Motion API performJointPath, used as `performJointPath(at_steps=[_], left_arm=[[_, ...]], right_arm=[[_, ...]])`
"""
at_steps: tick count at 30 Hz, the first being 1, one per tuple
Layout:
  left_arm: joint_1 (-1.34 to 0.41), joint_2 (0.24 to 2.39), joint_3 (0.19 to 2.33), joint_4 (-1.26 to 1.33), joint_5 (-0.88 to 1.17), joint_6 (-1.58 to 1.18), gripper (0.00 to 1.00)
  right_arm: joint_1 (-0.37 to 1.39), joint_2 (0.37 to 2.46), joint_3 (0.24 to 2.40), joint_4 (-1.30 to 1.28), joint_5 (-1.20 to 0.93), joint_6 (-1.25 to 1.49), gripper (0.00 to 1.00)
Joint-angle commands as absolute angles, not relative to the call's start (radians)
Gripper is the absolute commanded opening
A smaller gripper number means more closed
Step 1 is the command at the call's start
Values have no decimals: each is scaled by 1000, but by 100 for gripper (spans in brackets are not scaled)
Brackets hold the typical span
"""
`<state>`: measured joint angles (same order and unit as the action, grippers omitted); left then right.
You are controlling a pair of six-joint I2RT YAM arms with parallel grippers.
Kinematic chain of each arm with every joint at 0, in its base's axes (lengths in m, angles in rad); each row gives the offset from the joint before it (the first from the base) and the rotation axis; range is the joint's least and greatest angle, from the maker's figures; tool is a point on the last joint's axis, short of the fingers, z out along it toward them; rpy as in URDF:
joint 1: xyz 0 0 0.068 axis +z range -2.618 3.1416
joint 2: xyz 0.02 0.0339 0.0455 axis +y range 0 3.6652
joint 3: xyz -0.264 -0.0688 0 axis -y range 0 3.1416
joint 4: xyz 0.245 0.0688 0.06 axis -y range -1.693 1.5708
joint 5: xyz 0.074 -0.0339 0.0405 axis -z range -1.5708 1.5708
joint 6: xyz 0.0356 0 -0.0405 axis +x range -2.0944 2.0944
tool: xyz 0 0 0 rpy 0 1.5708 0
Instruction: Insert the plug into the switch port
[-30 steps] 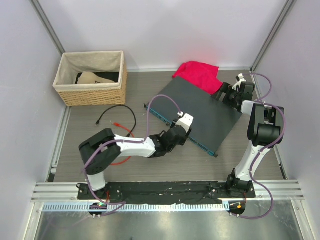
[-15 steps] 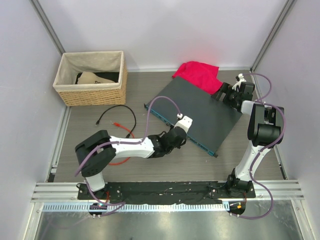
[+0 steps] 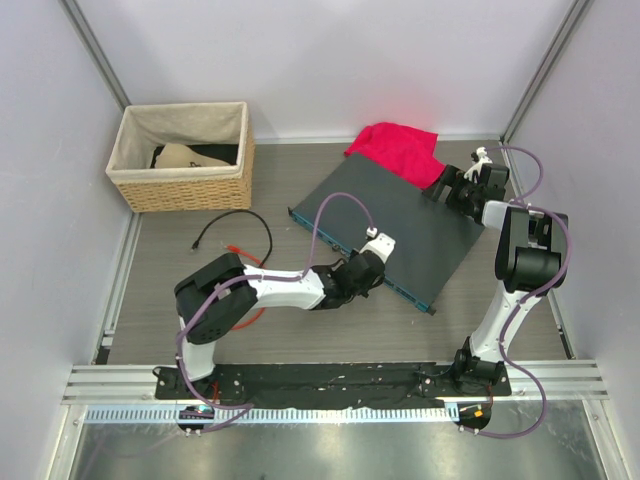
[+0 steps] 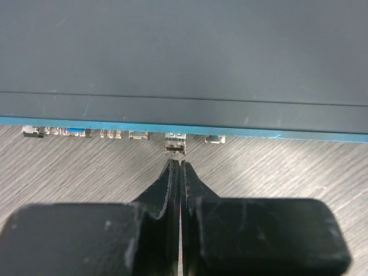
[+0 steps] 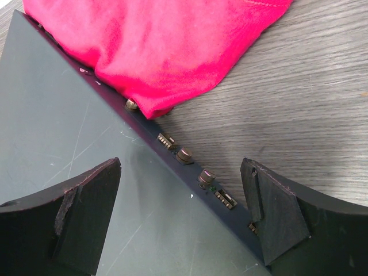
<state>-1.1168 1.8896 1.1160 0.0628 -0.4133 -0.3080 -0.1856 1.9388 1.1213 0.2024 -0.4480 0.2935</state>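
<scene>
Plug (image 4: pixel 175 145) sits nose-in at the switch port (image 4: pixel 175 136) in the teal front face (image 4: pixel 86 121) of the grey box (image 4: pixel 184 52), with its body sticking out a little over the table (image 4: pixel 287 172). Can't tell if it's latched. Box lies skewed across the right half of the table, red cloth (image 5: pixel 167 52) draped on its back edge near the far right corner. Left gripper (image 4: pixel 176 164) is pinched tight, tips right behind the plug and in line with it. Nothing visible between the fingers, and no cable in the wrist view. Right gripper (image 5: pixel 181 165) is spread wide astride the box's back edge by the cloth, gripping nothing; looks like a brace. My read: insertion step, final seating. Next move calls for a short straight push along the port axis, tips centred on the plug's back end so they don't slip off, and the box kept from sliding.
</scene>
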Motion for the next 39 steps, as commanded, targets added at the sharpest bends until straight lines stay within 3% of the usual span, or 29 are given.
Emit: performJointPath(at_steps=[1, 23, 39], left_arm=[[-1097, 1914, 1158, 104, -399, -324, 1], [-1069, 1933, 1172, 393, -482, -311, 2], [-1048, 1950, 1210, 552, -494, -336, 8]], right_arm=[[-184, 1950, 1154, 198, -468, 288, 95], [-184, 2008, 1210, 124, -591, 273, 94], [-179, 2031, 1250, 41, -669, 244, 93]])
